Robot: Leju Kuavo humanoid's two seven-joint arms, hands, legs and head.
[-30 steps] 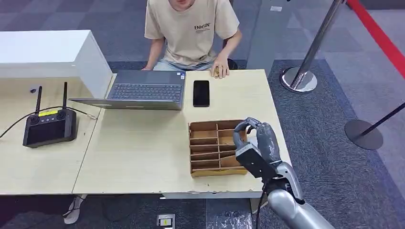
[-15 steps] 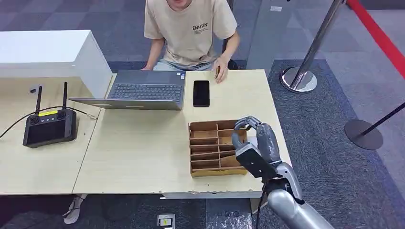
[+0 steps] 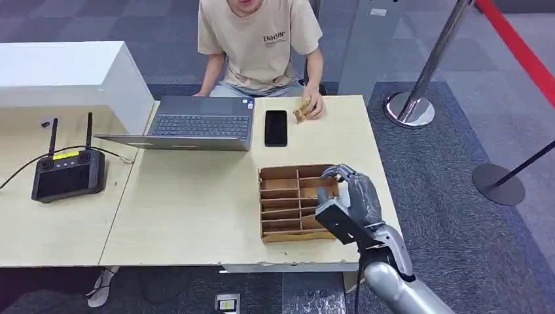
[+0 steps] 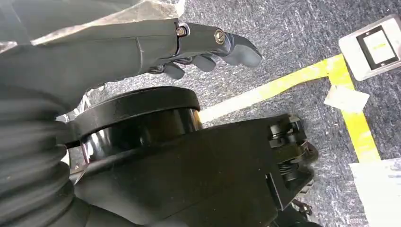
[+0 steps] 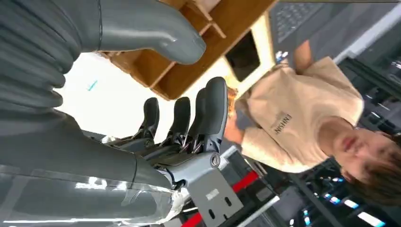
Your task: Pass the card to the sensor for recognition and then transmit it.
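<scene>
My right hand [image 3: 347,196] hovers over the right side of a brown cardboard divider box [image 3: 263,204] on the light wooden table. Its fingers are curved, the thumb [image 5: 156,35] stands apart from them, and nothing shows between them. In the right wrist view a white flat surface with a small blue mark [image 5: 94,87] lies beneath the fingers [image 5: 208,111], beside the box compartments [image 5: 189,71]; I cannot tell whether it is the card. A black phone [image 3: 275,127] lies beyond the box. My left hand [image 4: 198,47] hangs over the carpet and holds nothing.
A person [image 3: 262,39] sits across the table, one hand on a small brownish thing [image 3: 304,110] near the phone. An open laptop [image 3: 196,121], a black antenna controller [image 3: 65,173] and a white cabinet [image 3: 65,72] stand to the left. A metal stanchion [image 3: 411,108] stands at the right.
My right hand has sunk slightly lower over the box's right side. The person's hand has slid a little to the right along the table's far edge.
</scene>
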